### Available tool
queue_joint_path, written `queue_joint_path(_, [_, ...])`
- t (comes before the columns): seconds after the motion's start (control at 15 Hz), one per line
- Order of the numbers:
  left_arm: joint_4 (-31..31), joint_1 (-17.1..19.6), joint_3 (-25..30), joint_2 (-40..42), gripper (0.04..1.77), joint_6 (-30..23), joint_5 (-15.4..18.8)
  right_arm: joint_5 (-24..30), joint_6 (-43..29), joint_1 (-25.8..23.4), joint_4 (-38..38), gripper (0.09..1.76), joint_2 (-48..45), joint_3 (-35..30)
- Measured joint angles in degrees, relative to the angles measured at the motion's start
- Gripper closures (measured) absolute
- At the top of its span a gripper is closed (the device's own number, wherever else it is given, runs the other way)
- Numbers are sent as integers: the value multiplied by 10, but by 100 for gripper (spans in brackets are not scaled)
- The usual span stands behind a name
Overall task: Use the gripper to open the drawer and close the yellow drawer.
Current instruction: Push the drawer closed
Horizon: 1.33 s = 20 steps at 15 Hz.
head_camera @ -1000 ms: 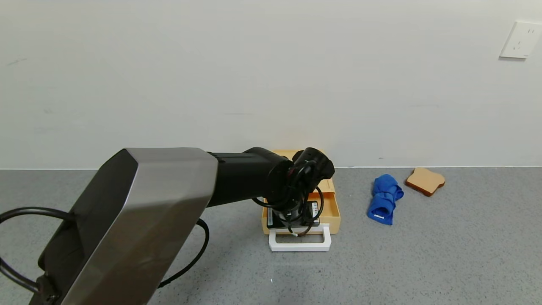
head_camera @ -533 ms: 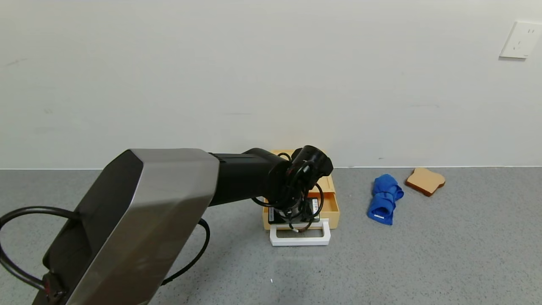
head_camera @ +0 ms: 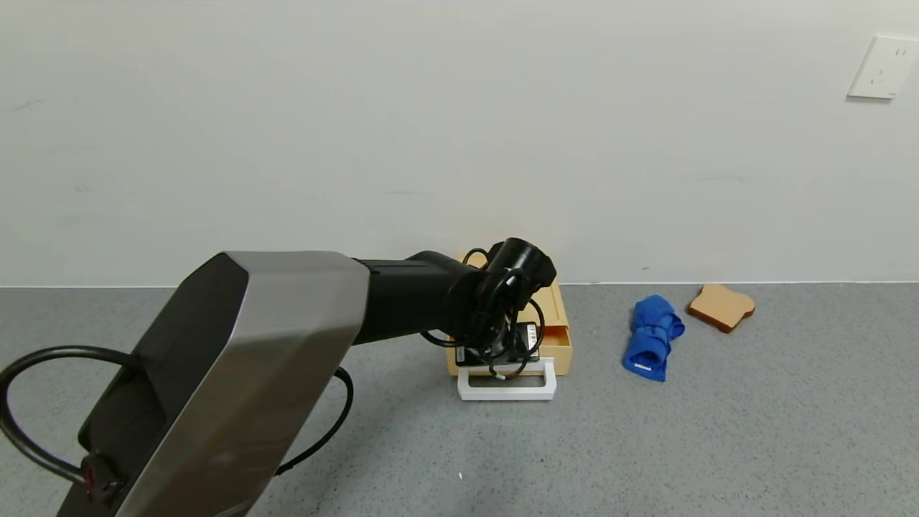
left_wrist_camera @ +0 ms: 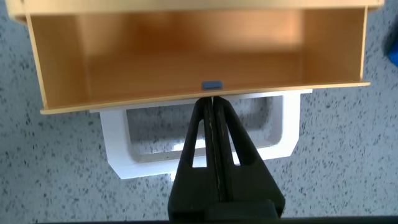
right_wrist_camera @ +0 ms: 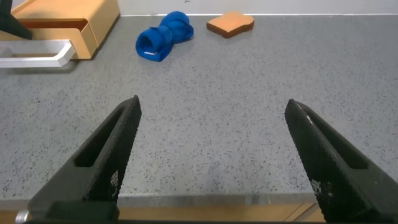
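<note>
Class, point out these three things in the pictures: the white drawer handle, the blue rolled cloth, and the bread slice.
white drawer handle [head_camera: 507,392], head view, front bar.
blue rolled cloth [head_camera: 652,342], head view, middle of the roll.
bread slice [head_camera: 720,304], head view, top face.

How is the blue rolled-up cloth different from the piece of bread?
The blue rolled cloth is bright blue, soft and bunched into a roll; the brown bread slice is flat with a darker crust. The cloth lies nearer the pale yellow drawer box; the bread lies farther to the right, closer to the wall. Both rest on the grey speckled table, untouched.
</note>
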<state>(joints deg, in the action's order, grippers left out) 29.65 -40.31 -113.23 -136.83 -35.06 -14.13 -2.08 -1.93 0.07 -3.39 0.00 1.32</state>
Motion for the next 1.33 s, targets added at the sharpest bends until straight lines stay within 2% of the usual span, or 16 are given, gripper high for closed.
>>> queue_joint_path(0.67, [-73,13,0,-10,170,44,-1,0,0,0,0,15,0,0])
queue_joint_path(1.33, [-104,21,-1,-22,170,71,-12,0,0,0,0,15,0,0])
